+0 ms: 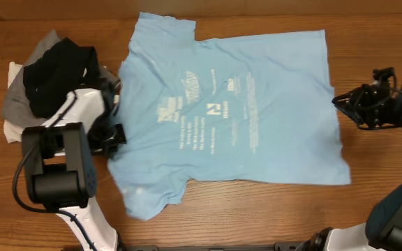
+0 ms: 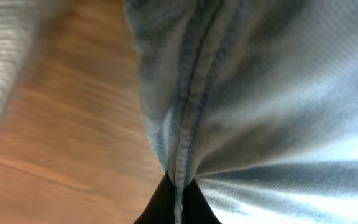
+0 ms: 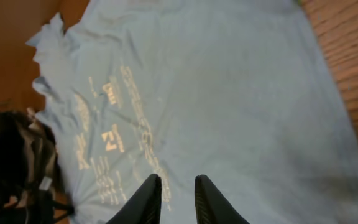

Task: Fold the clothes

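While the left claw [image 2: 177,190] pinches a T-shirt [image 2: 260,93] seam, the right claw [image 3: 178,183] gapes narrowly.

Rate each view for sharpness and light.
Overhead: sharp, evenly lit, the lettering on the T-shirt visible but too small to read. Left wrist: fairly sharp at the seam, the hem fills the frame at close range, the table wood smeared. Right wrist: dim and soft, with a warm cast.
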